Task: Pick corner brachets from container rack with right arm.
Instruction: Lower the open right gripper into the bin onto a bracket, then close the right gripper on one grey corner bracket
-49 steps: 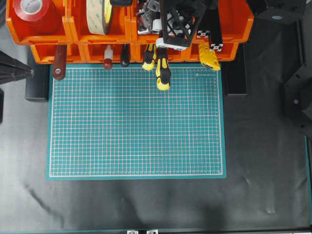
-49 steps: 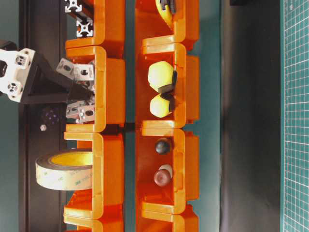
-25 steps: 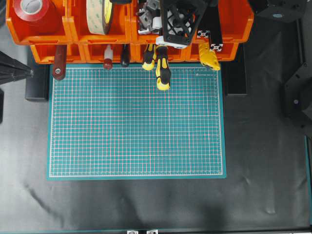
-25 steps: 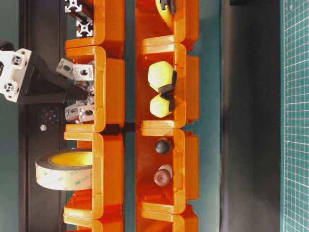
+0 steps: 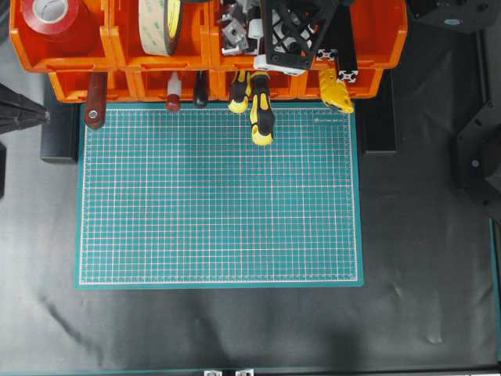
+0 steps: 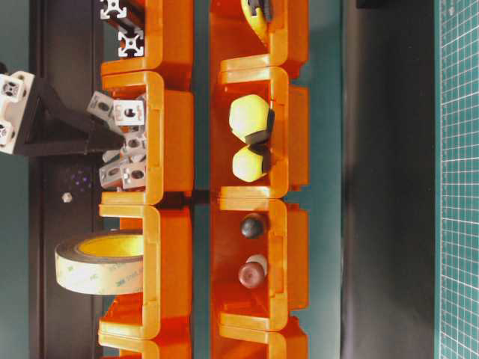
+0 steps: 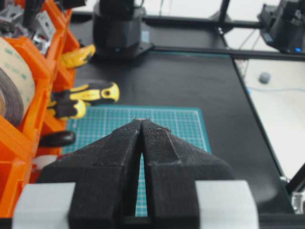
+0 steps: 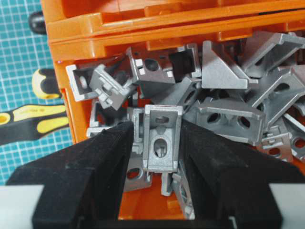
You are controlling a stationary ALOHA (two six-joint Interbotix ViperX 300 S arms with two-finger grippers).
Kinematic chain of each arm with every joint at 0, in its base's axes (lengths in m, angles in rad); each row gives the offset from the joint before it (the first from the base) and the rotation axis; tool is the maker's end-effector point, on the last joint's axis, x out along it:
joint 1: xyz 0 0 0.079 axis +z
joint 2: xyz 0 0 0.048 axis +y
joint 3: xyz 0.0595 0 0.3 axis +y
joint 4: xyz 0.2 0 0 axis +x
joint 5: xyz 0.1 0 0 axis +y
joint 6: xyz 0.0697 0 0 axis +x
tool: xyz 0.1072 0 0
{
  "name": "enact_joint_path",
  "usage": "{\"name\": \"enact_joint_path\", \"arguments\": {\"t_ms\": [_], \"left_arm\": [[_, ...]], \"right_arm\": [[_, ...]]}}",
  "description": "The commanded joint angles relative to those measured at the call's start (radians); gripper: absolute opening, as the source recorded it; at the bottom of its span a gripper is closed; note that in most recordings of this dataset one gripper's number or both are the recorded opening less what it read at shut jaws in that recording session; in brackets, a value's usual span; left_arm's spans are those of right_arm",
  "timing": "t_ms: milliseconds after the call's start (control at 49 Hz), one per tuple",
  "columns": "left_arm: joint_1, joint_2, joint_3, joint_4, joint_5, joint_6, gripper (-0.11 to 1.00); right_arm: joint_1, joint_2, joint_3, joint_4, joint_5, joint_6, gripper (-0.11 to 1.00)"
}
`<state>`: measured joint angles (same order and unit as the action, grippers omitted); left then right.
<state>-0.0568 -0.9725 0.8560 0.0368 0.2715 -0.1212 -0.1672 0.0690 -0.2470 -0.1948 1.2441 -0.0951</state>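
Note:
The corner brachets (image 8: 228, 86) lie heaped in an upper bin of the orange container rack (image 8: 143, 33). My right gripper (image 8: 156, 125) reaches down into that bin with one upright bracket (image 8: 162, 138) between its black fingers. The right finger lies against this bracket, while a narrow gap shows on the left side. From overhead, the right arm's gripper frame (image 5: 293, 35) covers part of the pile (image 5: 235, 31). At table level the gripper (image 6: 120, 138) points into the brackets (image 6: 129, 112). My left gripper (image 7: 143, 121) is shut and empty to the left of the mat.
A green cutting mat (image 5: 219, 196) lies in front of the rack (image 5: 78, 59). Yellow-black screwdrivers (image 5: 261, 117) stick out of a lower bin. Rolls of tape (image 5: 160, 23) and red tape (image 5: 55, 16) fill the bins to the left, and black extrusion bars (image 5: 337, 63) the bin to the right.
The right gripper has drawn back a little, upward in the bracket bin, and its fingers are on either side of the upright bracket. The left arm has moved slightly to the left.

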Motion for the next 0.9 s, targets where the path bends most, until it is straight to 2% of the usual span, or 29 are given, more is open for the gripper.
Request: {"name": "enact_joint_path", "arguments": {"t_ms": [0, 245, 347, 694, 877], "left_arm": [[-0.002, 0.005, -0.015, 0.003, -0.006, -0.003, 0.00], [-0.003, 0.005, -0.015, 0.003, -0.006, -0.003, 0.00], [-0.003, 0.003, -0.015, 0.003, -0.006, -0.003, 0.00], [-0.002, -0.021, -0.018, 0.003, -0.006, -0.003, 0.00], [-0.003, -0.018, -0.018, 0.003, -0.006, -0.003, 0.00]], "right_arm": [[0.006, -0.023, -0.032, -0.005, 0.009, 0.002, 0.33], [0.011, -0.021, -0.061, -0.005, 0.011, 0.002, 0.31], [0.012, -0.021, -0.063, -0.005, 0.018, 0.002, 0.25], [0.026, -0.020, -0.103, -0.008, 0.060, -0.003, 0.24], [0.058, -0.020, -0.161, -0.043, 0.103, -0.002, 0.24]]}}
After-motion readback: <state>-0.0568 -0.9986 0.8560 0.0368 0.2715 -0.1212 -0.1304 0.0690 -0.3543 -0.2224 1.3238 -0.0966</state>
